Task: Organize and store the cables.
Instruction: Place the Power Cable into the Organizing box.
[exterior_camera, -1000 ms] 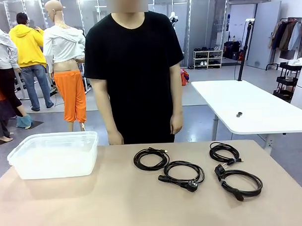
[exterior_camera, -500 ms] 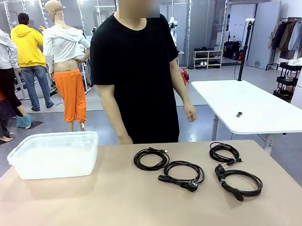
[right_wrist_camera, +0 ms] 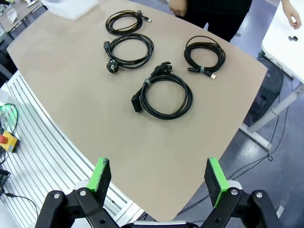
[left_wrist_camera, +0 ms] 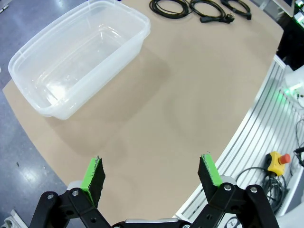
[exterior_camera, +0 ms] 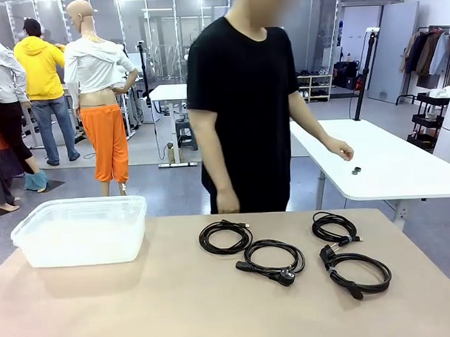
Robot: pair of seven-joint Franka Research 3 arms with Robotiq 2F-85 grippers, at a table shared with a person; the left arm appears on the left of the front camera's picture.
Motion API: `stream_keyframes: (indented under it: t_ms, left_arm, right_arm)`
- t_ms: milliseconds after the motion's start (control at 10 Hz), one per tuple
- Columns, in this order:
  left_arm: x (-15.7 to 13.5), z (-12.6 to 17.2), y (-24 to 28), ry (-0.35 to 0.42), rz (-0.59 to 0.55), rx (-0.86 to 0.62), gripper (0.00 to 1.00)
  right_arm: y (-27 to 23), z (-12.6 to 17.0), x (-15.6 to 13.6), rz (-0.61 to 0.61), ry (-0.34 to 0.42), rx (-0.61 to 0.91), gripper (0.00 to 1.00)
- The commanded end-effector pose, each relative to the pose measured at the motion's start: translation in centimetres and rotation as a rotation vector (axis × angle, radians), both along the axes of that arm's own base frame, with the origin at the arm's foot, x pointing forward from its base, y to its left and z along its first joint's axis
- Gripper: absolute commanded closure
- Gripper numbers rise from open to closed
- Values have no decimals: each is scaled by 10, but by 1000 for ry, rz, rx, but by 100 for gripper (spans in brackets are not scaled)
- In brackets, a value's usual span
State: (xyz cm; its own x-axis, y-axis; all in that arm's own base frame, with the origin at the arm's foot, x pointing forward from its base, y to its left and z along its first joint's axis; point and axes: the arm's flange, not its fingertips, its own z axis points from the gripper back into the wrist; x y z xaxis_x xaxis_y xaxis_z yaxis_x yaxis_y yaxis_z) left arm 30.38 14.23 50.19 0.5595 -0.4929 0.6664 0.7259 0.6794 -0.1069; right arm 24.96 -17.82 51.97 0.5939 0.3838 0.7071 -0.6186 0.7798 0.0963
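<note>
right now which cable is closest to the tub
The leftmost coil in the front view, on the table's far side. The tub sits to its left; the other three lie farther right.

Across six o'clock, a pale tan table top (exterior_camera: 141, 312). Beyond it, glossy grey floor (exterior_camera: 166, 185) catching the ceiling light. At three o'clock, a white rounded-corner table (exterior_camera: 387, 163) on pale legs. Toward two o'clock, a black wheeled trolley (exterior_camera: 429, 121), a clothes rail hung with garments (exterior_camera: 430, 50) and a plain grey door panel (exterior_camera: 393, 52). Near one o'clock, a low white shelf of shoes (exterior_camera: 314, 88). At twelve, metal-framed glass partitions (exterior_camera: 150, 30); before them, a small white desk (exterior_camera: 169, 92).
</note>
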Motion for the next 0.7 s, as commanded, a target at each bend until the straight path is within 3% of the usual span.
stream_keyframes:
  t_ms: [0, 600]
  left_arm:
    - [0, 1, 0, -6, -7, -5, 0]
    - [0, 1, 0, -6, -7, -5, 0]
  right_arm:
    - [0, 0, -1, 13, -9, -7, 0]
    - [0, 0, -1, 13, -9, -7, 0]
